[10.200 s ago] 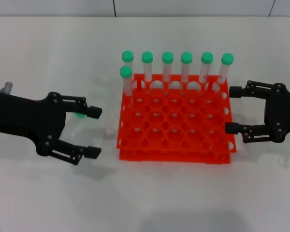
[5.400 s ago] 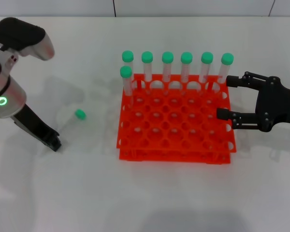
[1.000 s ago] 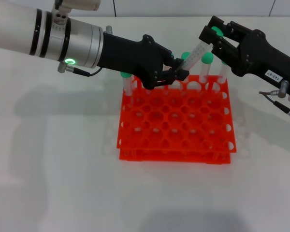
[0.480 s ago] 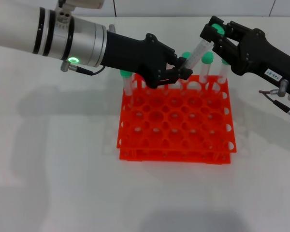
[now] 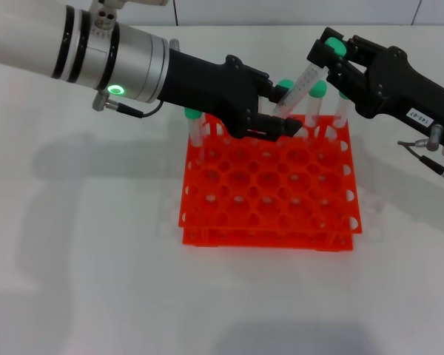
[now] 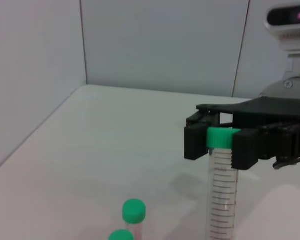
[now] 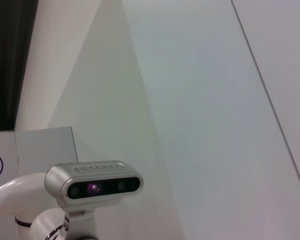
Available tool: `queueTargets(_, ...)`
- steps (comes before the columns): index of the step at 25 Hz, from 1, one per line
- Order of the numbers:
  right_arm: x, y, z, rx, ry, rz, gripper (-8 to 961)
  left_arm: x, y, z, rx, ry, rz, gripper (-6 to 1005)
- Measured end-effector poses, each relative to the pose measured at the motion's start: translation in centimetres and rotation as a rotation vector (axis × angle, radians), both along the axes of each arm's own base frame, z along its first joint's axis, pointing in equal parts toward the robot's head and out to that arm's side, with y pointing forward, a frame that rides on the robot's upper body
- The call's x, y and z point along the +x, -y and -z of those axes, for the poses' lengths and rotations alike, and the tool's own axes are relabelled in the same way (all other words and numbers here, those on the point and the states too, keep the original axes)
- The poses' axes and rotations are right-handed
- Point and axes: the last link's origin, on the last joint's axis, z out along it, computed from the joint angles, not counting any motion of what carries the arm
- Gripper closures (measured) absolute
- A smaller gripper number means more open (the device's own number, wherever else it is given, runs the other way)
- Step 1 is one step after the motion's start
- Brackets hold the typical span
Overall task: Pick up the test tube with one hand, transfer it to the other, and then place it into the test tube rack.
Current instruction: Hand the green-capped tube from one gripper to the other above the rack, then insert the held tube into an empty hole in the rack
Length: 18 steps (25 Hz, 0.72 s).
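Note:
The test tube (image 5: 302,80) hangs tilted above the back row of the orange-red rack (image 5: 266,185). My right gripper (image 5: 331,53), black with a white label, is shut on the tube's green-capped end. The left wrist view shows its fingers (image 6: 195,141) clamped on the cap of the tube (image 6: 221,190). My left gripper (image 5: 283,111), on the silver arm with the green ring, is at the tube's lower end with its fingers spread open on either side. The right wrist view shows wall and my left arm with its wrist camera.
Several other green-capped tubes (image 5: 317,90) stand in the rack's back row, with one more (image 5: 193,117) in the second row at the left corner. Two of their caps (image 6: 134,210) show in the left wrist view. The white table (image 5: 96,244) lies around the rack.
Over the last second my left gripper's fingers have spread apart off the tube's lower end. The right gripper keeps its hold on the capped end, nearly still.

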Motion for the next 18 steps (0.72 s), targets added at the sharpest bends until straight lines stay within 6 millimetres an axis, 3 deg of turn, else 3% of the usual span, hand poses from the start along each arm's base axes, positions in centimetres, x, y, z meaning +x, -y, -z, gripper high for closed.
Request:
queueTargets(4, 0.1, 0.0, -0.1, 0.001, 0.001, 0.000, 687, -0.1, 0.1, -1.2, 0.019, -0.010, -0.036, 412)
queueTargets(8, 0.2, 0.1, -0.3, 0.004, 0.002, 0.001, 686, -0.4, 0.4, -3.9, 0.094, -0.074, -0.073, 321)
queueTargets(14, 0.0, -0.2, -0.6, 0.013, 0.024, -0.024, 686, -1.9, 2.2, -7.7, 0.192, -0.161, -0.140, 184)
queueTargets(18, -1.0, -0.7, 0.0, -0.018, 0.062, -0.066, 686, -3.7, 4.5, -10.1, 0.271, -0.164, -0.178, 131)
